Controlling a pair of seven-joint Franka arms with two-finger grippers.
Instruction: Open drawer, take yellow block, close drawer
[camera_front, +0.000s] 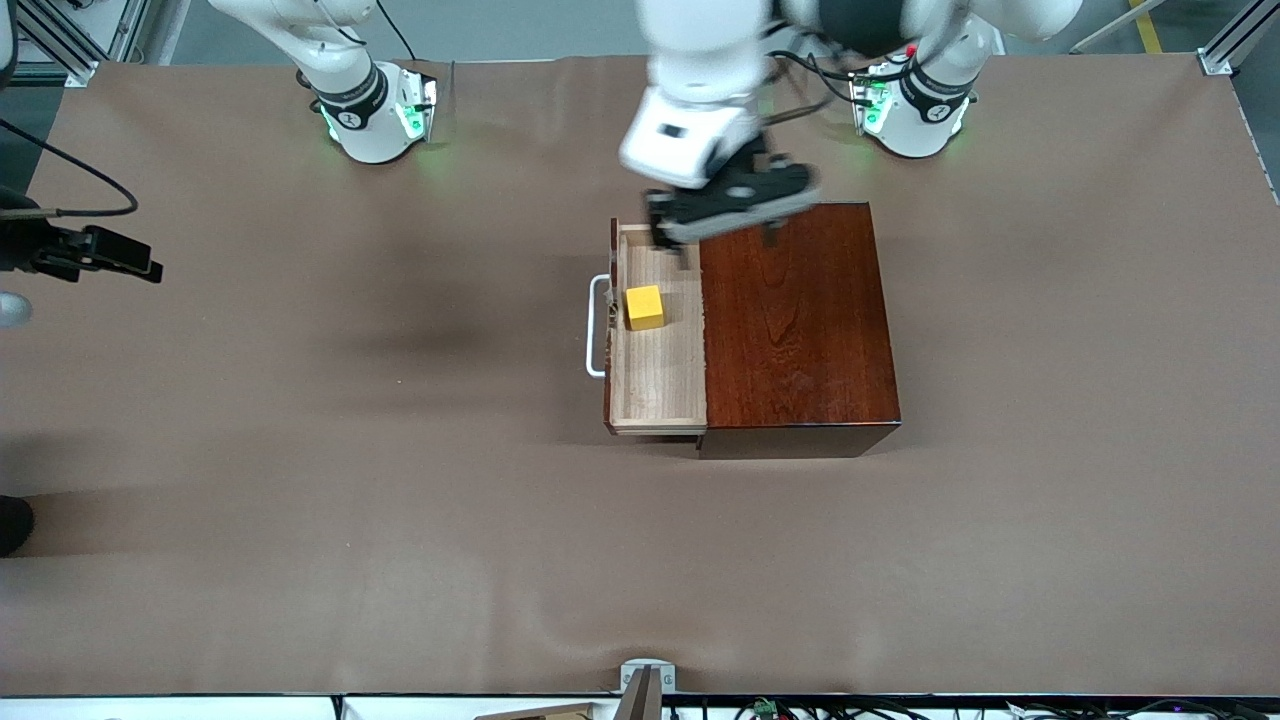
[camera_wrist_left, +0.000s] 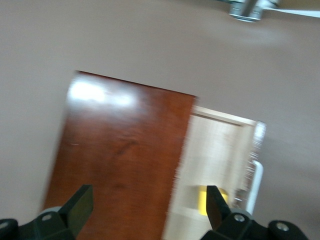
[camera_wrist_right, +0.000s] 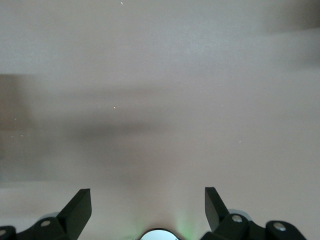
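One yellow block (camera_front: 645, 307) sits in the pulled-out drawer (camera_front: 655, 340), nearer the front camera than the left gripper (camera_front: 717, 235), which hangs wide open over the box edge, while the right gripper (camera_wrist_right: 148, 202) waits open over bare counter (camera_front: 300, 450).

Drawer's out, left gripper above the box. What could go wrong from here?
1. The left gripper, open, hangs over the seam between the wooden box and the drawer, not over the yellow block; coming straight down, a finger may strike the box top.
2. The block sits close to the drawer's handle-side wall, so a finger may catch that wall.
3. The right gripper waits, open, over bare table.
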